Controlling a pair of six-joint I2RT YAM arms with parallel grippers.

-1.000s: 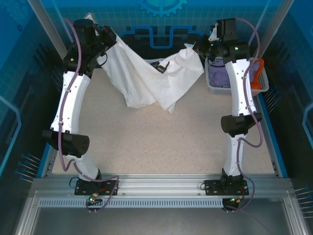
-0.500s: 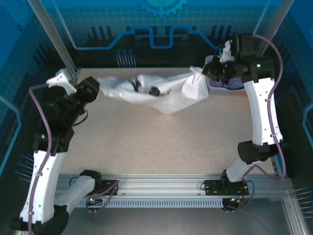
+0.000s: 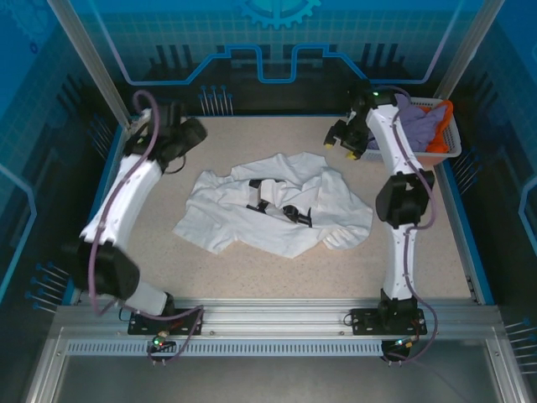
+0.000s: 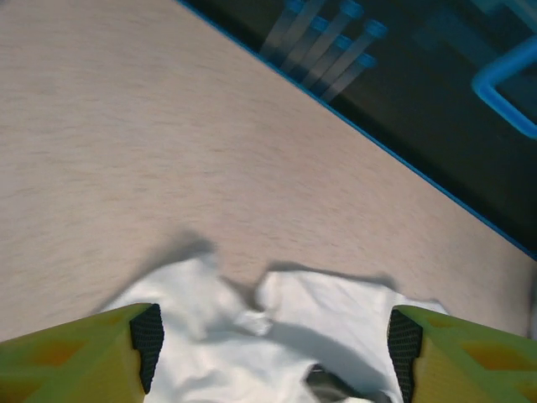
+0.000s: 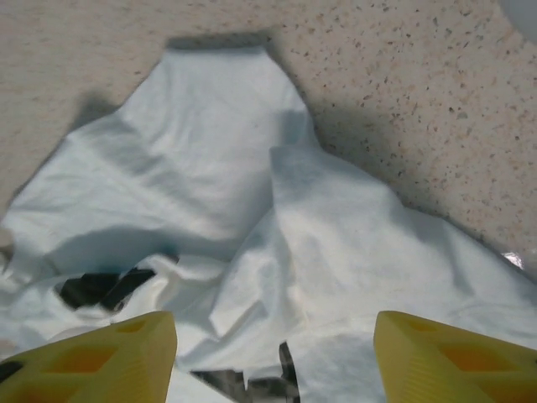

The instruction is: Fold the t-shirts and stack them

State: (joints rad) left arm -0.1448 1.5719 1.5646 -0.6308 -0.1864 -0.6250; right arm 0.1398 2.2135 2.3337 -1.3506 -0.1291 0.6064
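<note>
The white cotton t-shirt with small black printed marks lies loose on the speckled beige counter, rumpled, its black marks showing among the folds at its middle; a second ago it hung in the air, stretched between both end effectors, and now neither one touches it; it has been flung down and let go. That looks like the laying-out step, only partly achieved, since the cloth is bunched and overlapped rather than flat; I judge it needs smoothing or another spread before any fold can start, so the task is at an early stage.

The left end effector hovers just beyond the shirt's far-left corner, fingers spread wide with nothing between them; its wrist view looks down on a white sleeve edge; the left arm runs alongside the shirt's left edge. The right end effector hangs just beyond the shirt's far-right corner, also wide and empty, with crumpled cloth below; its arm stands to the shirt's right, elbow raised.

Further right of the shirt, a white plastic lattice basket holds a lavender shirt and an orange one, awaiting their turn.
</note>
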